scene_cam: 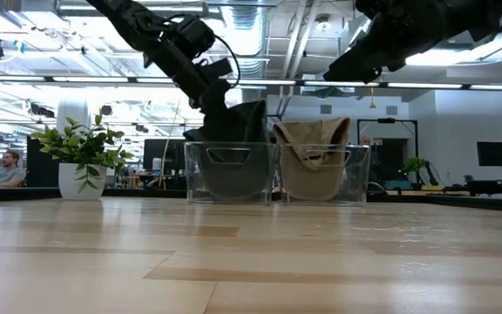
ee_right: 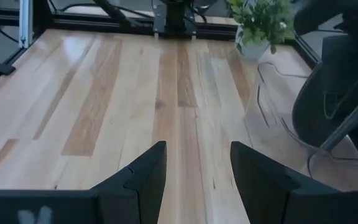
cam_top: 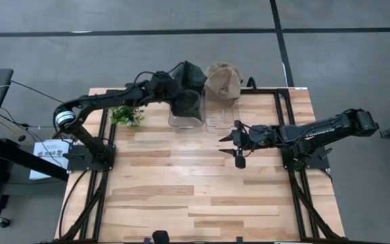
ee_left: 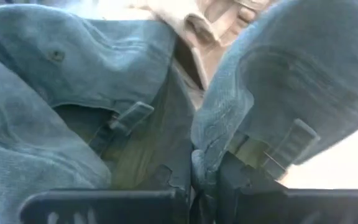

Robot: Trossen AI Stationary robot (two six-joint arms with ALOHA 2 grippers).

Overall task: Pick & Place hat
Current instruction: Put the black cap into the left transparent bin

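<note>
Plant: one small potted plant (cam_top: 126, 114) with green leaves, at the left of the table's far edge, just beside the left arm.
Left arm: one, reaching from the table's left side toward the far edge, over the left bin.
Left gripper (cam_top: 179, 87): closed on the fabric of the dark hat; in the left wrist view its fingers (ee_left: 199, 171) pinch a fold of cloth.
Hats: two. The dark hat (cam_top: 188, 81) sits partly in the left bin, its top rising above the rim. The tan hat (cam_top: 223, 79) sits in the right bin, also sticking out over the rim.
Bins: two clear plastic bins, side by side and touching, at the middle of the far edge; the left bin (scene_cam: 192, 173) holds the dark hat, the right bin (scene_cam: 360, 174) the tan one.
Table (cam_top: 202, 190): one, light wooden planks.
Right gripper (cam_top: 238, 144): open, hanging above bare table, near the bins.
Right arm: one, stretched in from the table's right side.
</note>
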